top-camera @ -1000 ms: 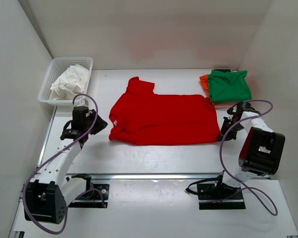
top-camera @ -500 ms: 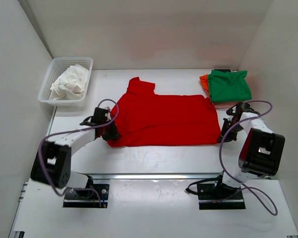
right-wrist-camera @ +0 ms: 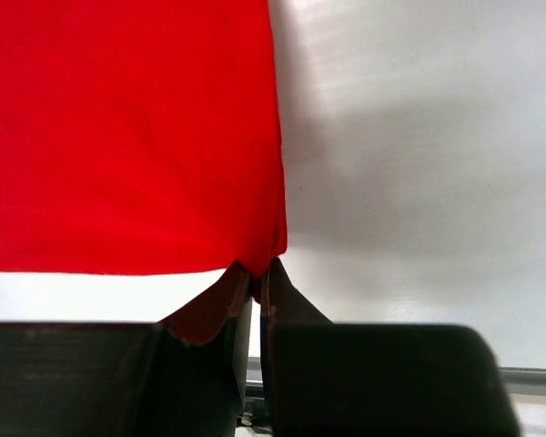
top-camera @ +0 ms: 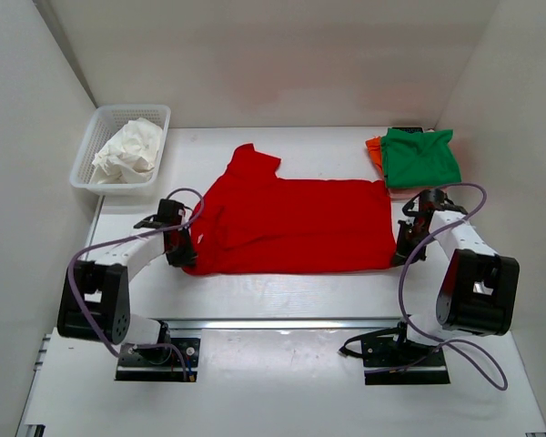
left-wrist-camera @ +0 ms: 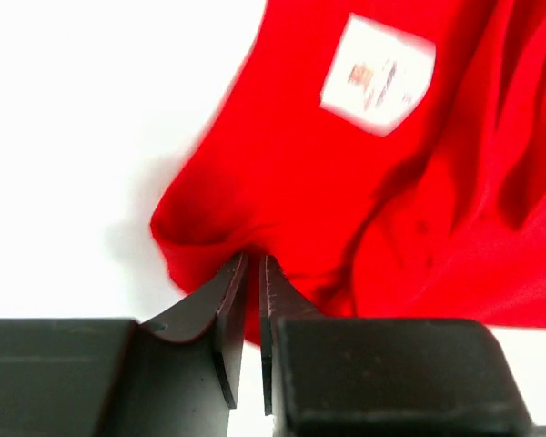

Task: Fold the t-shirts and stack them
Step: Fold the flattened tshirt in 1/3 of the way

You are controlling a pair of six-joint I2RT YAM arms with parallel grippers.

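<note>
At the near left corner of the red shirt, the left gripper had finally got where it needed to be. A second before, that arm was just beside the shirt's left edge with nothing in it. Half a second later it had swung in against the cloth, and by this moment its jaws were pinched nearly shut with a fold of red fabric bunched between the tips. The wrist view also showed the white label just beyond the pinch.

The right gripper hadn't really moved in all that time. It sat at the near right corner, closed down on the hem there.

The shirt itself lay spread flat across the middle of the table. Its left side was a bit more rumpled and tugged than earlier, and the near edge had crept slightly toward the arms.

So both near corners were held, which to me read as the setup for tugging the shirt straight toward the arms. The green shirt was already folded on top of the orange shirt at the far right, and the basket at the far left held crumpled white cloth, so there was more to do after this one
</note>
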